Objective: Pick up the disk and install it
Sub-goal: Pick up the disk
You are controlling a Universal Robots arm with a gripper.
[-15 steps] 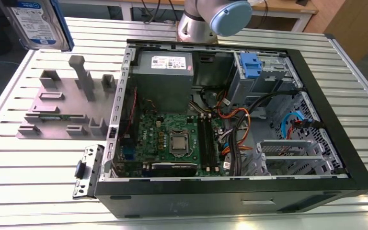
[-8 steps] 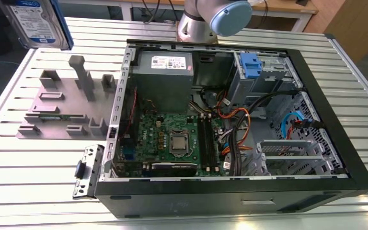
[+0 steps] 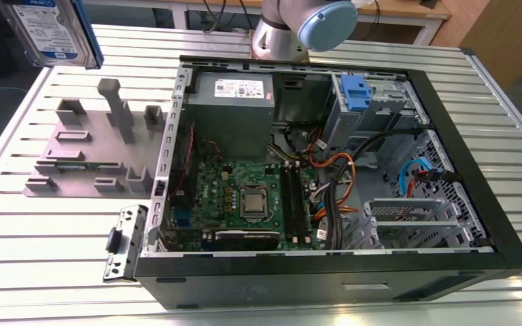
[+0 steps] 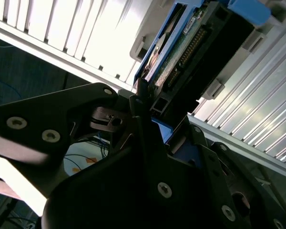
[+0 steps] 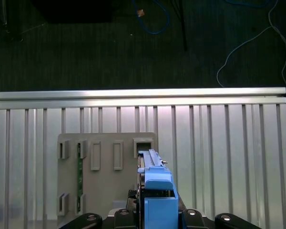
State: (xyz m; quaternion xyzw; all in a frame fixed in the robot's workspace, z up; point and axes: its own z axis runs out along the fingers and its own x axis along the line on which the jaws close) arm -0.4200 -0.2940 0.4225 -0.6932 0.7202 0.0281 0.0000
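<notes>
gripper (image 4: 157, 121): clamped on disk (image 4: 181, 57) by its blue frame.
bench (image 3: 52, 272): carries case and rack.
case (image 3: 478, 204): open, toward the exterior view's right; blue caddy (image 3: 355, 92) seated at far side.
rack (image 3: 79, 156): by bench edge, exterior view's left.
disk (image 3: 51, 30): aloft over far corner, same side.
carry, as judged: firm hold, disk on edge, clear of case rim.

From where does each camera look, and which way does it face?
Exterior view: off the arm, high, looking down into the open black computer case; the arm's grey, blue-capped joint shows.
First wrist view: on the wrist, looking down past the black gripper at the grey fixture plate.
Second wrist view: on the wrist, looking closely along the gripper's black links.
Shared: all three show the gripped silver-grey disk in its blue caddy.
</notes>
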